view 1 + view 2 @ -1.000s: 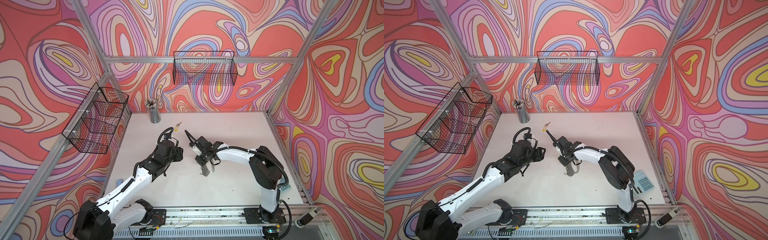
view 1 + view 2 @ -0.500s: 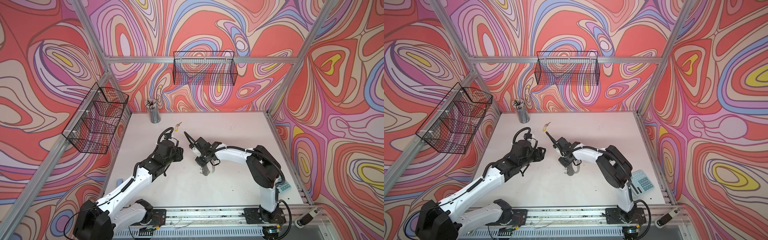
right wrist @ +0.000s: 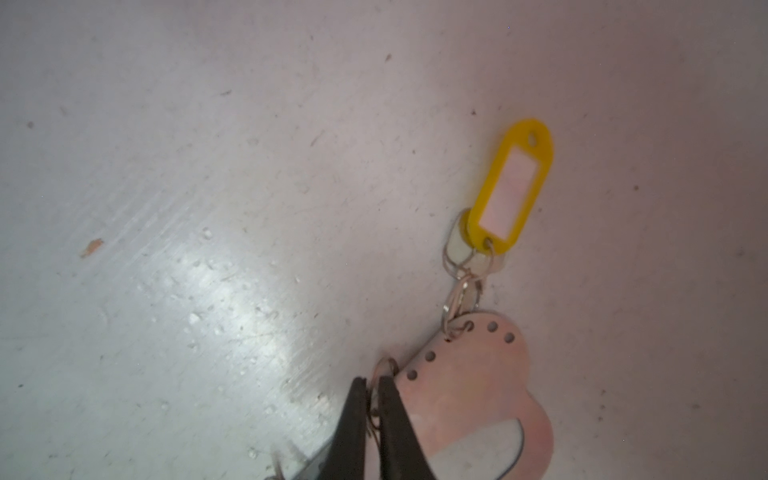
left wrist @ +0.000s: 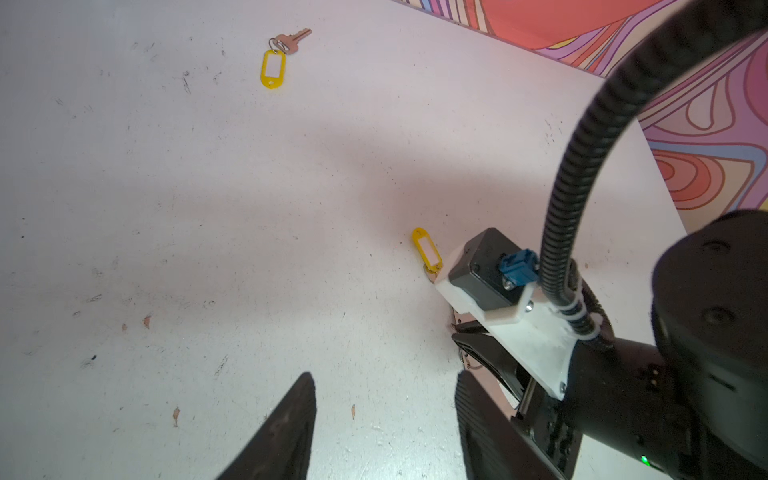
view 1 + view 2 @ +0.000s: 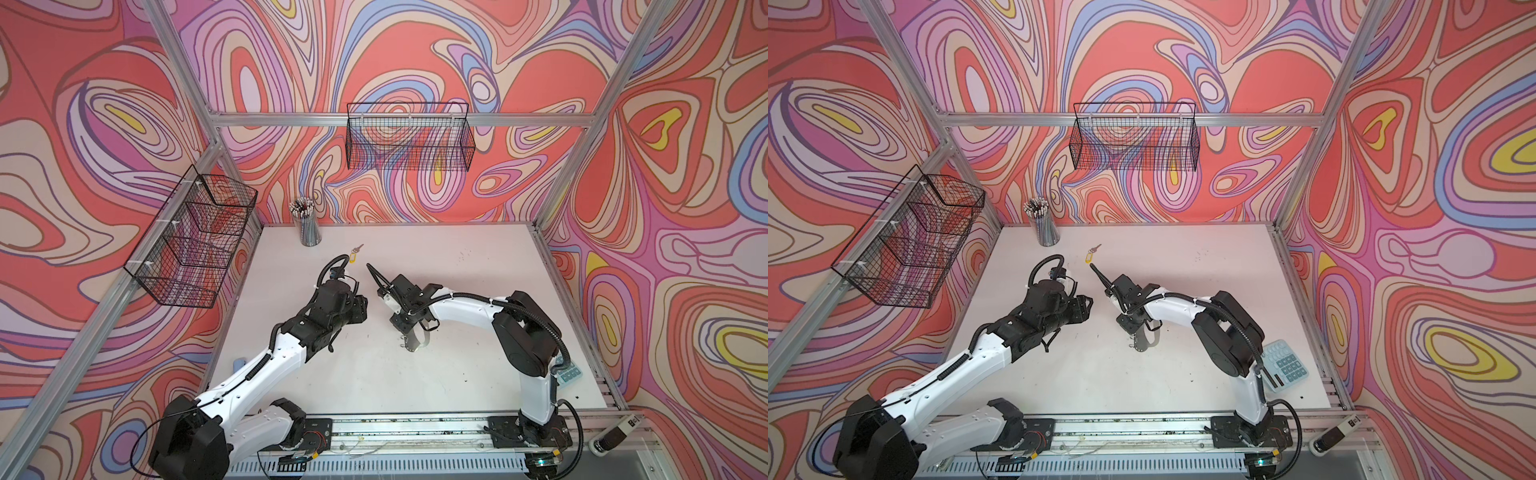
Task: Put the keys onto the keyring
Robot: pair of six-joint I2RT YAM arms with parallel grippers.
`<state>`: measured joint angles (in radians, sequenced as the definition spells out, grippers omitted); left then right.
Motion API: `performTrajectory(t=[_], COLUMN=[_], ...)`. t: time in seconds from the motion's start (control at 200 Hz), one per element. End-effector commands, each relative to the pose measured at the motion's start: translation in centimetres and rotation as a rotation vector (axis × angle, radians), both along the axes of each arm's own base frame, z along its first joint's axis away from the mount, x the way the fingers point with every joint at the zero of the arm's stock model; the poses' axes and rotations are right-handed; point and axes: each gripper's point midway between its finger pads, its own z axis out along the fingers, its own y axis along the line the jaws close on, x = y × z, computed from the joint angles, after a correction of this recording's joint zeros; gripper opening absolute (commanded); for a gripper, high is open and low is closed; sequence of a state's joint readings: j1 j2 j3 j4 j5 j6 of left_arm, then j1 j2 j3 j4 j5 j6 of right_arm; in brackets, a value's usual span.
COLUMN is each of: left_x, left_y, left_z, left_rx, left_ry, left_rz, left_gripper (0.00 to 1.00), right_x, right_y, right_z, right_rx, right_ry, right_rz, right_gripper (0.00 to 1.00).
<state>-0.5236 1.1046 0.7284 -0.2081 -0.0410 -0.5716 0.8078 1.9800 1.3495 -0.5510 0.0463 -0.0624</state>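
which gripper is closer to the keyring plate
Right. The right gripper is shut on a wire ring on the edge of the keyring plate; the left gripper is open, apart from it.

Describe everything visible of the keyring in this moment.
The keyring is a thin, flat metal plate, silvery with a pinkish cast and rounded in outline. It has a large oval cut-out and small holes along its curved edge. Small wire rings hang from some holes. One seems linked to a key carrying a yellow tag. The right gripper is shut on another ring at the plate's edge. The plate sits low over the table; whether it lies flat is unclear.
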Motion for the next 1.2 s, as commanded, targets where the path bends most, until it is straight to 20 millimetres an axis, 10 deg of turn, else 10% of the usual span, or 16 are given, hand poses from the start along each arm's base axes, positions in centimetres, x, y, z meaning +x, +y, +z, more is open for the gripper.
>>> performTrajectory(t=[0.0,0.536,0.826,1.197], left_x=[0.0,-0.2,-0.3,-1.4], left_y=[0.0,-0.5,-2.1,-4.2], left_z=[0.4,1.3,4.9,15.4], left_rx=[-0.006,-0.036,-0.123,-0.275], left_ry=[-0.014,-0.022,-0.106,-0.371], left_rz=[-0.007,-0.031,-0.103,-0.259], left_gripper=[0.57,0.57,0.57,0.56], right_x=[0.5,0.5,-0.8,-5.9], right_y=[0.9,1.2,2.9,1.6], right_z=[2.2,5.4,17.3,31.5], right_rx=[0.048,0.14,0.532,1.122], right_ry=[-0.056,-0.121,-0.318,-0.616], right_rz=[0.018,0.008,0.052,0.19], right_gripper=[0.0,0.0,0.0,0.0])
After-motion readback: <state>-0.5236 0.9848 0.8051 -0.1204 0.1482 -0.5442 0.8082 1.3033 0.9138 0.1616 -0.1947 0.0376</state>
